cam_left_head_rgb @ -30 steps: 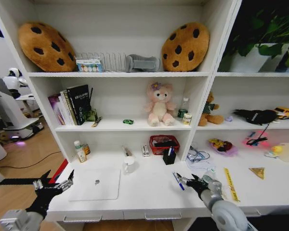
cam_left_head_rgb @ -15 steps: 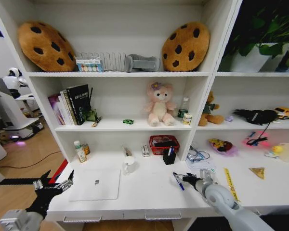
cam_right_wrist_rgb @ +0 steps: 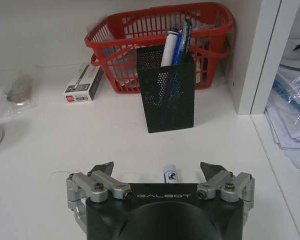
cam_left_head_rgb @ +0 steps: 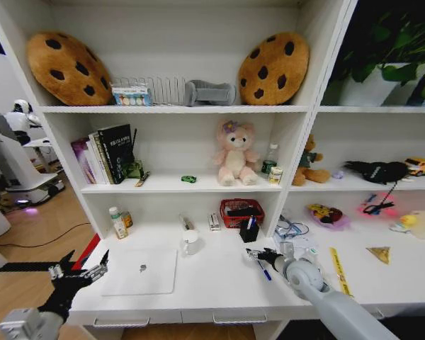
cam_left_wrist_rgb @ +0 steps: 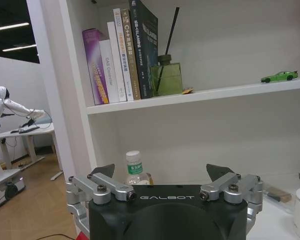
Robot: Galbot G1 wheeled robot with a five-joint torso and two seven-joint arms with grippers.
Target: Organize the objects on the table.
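Note:
My right gripper [cam_left_head_rgb: 259, 256] hangs open just above the white table [cam_left_head_rgb: 219, 287], over the far end of a blue pen [cam_left_head_rgb: 263, 269]. In the right wrist view the gripper [cam_right_wrist_rgb: 159, 168] has its fingers spread, and the pen's white end [cam_right_wrist_rgb: 169, 173] lies between them, untouched. A black mesh pen holder [cam_right_wrist_rgb: 166, 95] with pens in it stands a short way ahead. My left gripper [cam_left_head_rgb: 81, 273] waits open off the table's left edge, beside the silver laptop [cam_left_head_rgb: 142, 270]. A white-capped bottle [cam_left_wrist_rgb: 134, 167] stands beyond it. The green toy car [cam_left_head_rgb: 188, 179] sits on the shelf above.
Behind the pen holder stands a red basket [cam_right_wrist_rgb: 160, 35], with a small box [cam_right_wrist_rgb: 84, 82] to one side. A white cup [cam_left_head_rgb: 190, 242] stands mid-table. Papers [cam_left_head_rgb: 294, 237] and a yellow ruler [cam_left_head_rgb: 338, 270] lie right of the shelf upright [cam_left_head_rgb: 278, 205].
My right gripper has moved left and toward the back of the table, coming over the blue pen and closer to the pen holder. The left arm has not moved.

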